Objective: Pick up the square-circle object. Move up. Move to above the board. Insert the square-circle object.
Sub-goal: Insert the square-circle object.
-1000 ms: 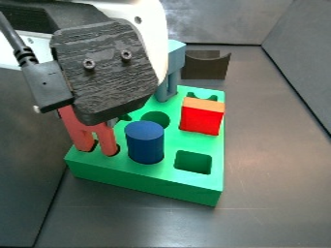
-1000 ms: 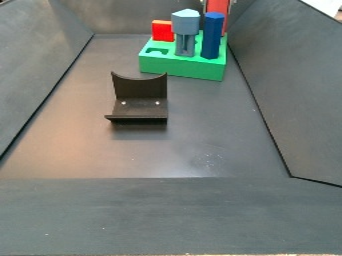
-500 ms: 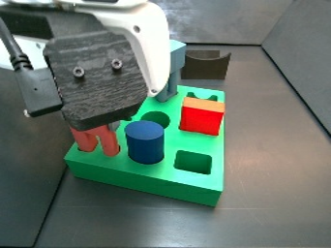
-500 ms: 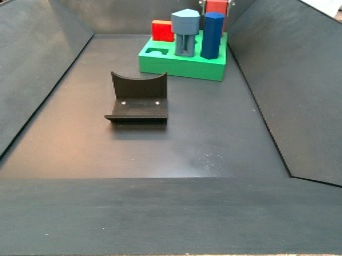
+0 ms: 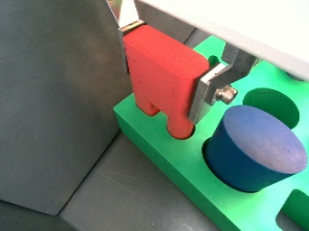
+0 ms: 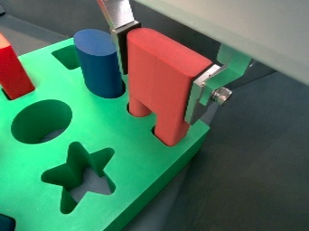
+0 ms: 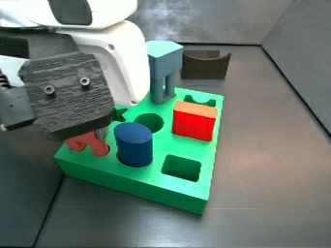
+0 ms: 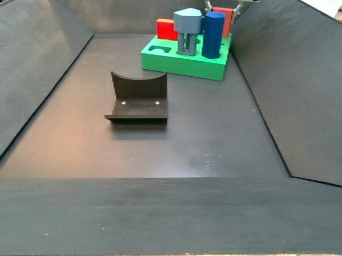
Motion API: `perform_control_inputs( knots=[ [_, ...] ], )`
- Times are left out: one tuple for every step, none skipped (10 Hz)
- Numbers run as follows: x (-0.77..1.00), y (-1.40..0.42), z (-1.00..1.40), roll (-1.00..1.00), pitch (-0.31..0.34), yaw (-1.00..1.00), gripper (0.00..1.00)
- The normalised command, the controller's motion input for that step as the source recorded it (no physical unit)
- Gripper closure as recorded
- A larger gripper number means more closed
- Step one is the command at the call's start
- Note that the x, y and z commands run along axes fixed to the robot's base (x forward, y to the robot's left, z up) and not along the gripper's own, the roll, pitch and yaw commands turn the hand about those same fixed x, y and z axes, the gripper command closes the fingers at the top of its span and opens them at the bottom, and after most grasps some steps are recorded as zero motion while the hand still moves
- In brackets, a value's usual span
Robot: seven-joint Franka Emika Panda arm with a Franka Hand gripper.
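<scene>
The square-circle object (image 5: pixel 163 77), a tall salmon-red peg, stands upright with its two legs down in holes at a corner of the green board (image 5: pixel 157 149). My gripper (image 5: pixel 167 63) is shut on it, one silver finger (image 5: pixel 212 88) on each side face. Both wrist views show this; the peg (image 6: pixel 163 77) and board (image 6: pixel 133 176) are plain there. In a side view my gripper (image 7: pixel 80 131) hides most of the peg (image 7: pixel 88 145) at the board's (image 7: pixel 149 184) left corner. In another side view the board (image 8: pixel 181 65) is far away.
A dark blue cylinder (image 7: pixel 134 143), a red cube (image 7: pixel 195 123) and a light blue legged peg (image 7: pixel 165 68) stand in the board. A star hole (image 6: pixel 79 171), a round hole (image 7: pixel 149 123) and a square hole (image 7: pixel 184 170) are open. The fixture (image 8: pixel 136 97) stands mid-floor. Dark walls surround the floor.
My gripper has moved down with the peg, and the peg's legs have sunk deeper into the board's holes. The light blue peg behind now shows.
</scene>
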Motion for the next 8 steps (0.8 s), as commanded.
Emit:
perform_control_inputs(
  knots=[
    [0.0, -0.31, -0.81, 0.31, 0.0, -0.06, 1.0],
    [0.08, -0.35, -0.81, 0.3, 0.0, -0.11, 1.0],
    [0.31, -0.45, -0.59, 0.39, 0.006, -0.05, 1.0],
    [0.55, -0.49, -0.42, 0.44, 0.056, -0.02, 1.0],
    [0.71, -0.37, -0.48, 0.37, 0.111, -0.01, 1.0],
    [0.73, -0.35, -0.62, 0.29, 0.091, 0.0, 1.0],
    [0.53, -0.03, -0.95, 0.12, 0.024, 0.03, 1.0],
    [0.35, 0.01, -1.0, 0.01, 0.0, 0.04, 1.0]
  ],
)
